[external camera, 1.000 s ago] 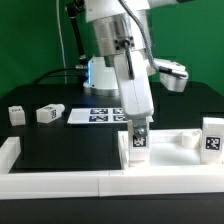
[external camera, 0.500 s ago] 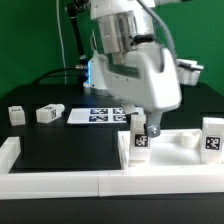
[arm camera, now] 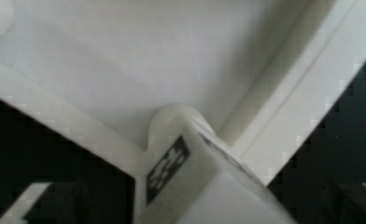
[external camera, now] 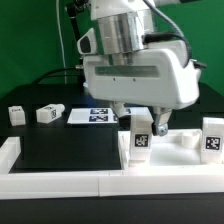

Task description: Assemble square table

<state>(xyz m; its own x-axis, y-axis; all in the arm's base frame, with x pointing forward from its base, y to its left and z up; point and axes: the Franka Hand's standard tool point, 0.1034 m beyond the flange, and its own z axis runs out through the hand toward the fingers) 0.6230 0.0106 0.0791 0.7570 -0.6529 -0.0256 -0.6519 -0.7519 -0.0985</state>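
The white square tabletop lies at the front on the exterior view's right, and in the wrist view its inner face and raised rim fill the picture. One white leg stands upright in its near corner, tag facing the camera; the wrist view shows that leg from above. My gripper hangs open over the leg's top, a finger on either side and neither touching it. Three more legs stand apart: two at the left, one at the far right.
The marker board lies flat behind the tabletop. Long white border bars run along the front edge and up the left side. A green wall stands behind the black table.
The jaws have gone from shut on the upright leg to wide open, letting it go. The hand has turned about its wrist, so its broad side now faces the camera. The leg stays standing.
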